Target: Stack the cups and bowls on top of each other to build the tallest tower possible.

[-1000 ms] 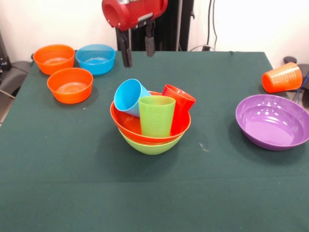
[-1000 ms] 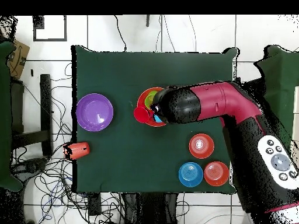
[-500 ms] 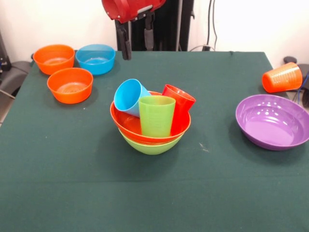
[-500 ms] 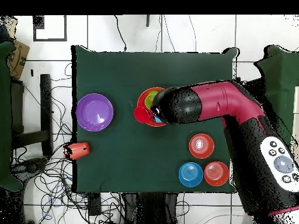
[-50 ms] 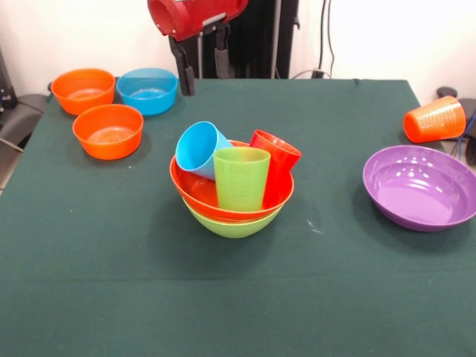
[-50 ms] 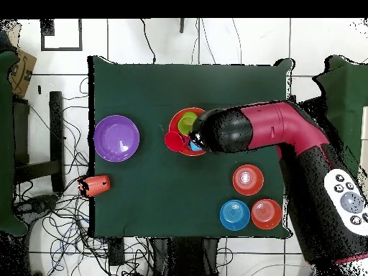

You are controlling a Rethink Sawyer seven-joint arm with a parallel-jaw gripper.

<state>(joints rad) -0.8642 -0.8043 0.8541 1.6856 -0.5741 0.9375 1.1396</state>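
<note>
- Two dark fingers of the red-bodied gripper (image 5: 199, 65) hang spread apart, pinching nothing, above the middle of the green-clothed table (image 5: 111, 245).
- Directly below sits the tower (image 5: 232, 195): a large lime green plastic bowl (image 5: 233, 225) carrying a large orange-red glossy bowl (image 5: 201, 195).
- Inside it: an upright lime green tapered cup (image 5: 241, 178), a leaning red cup (image 5: 278, 167), a tilted light blue cup (image 5: 199, 149).
- Far corner cluster: two small orange bowls (image 5: 108, 130), (image 5: 83, 90) and a small blue bowl (image 5: 148, 90).
- Opposite side: a large purple bowl (image 5: 419, 187); just beyond it, an orange cup (image 5: 434, 119) on its side at the table's edge.
</note>
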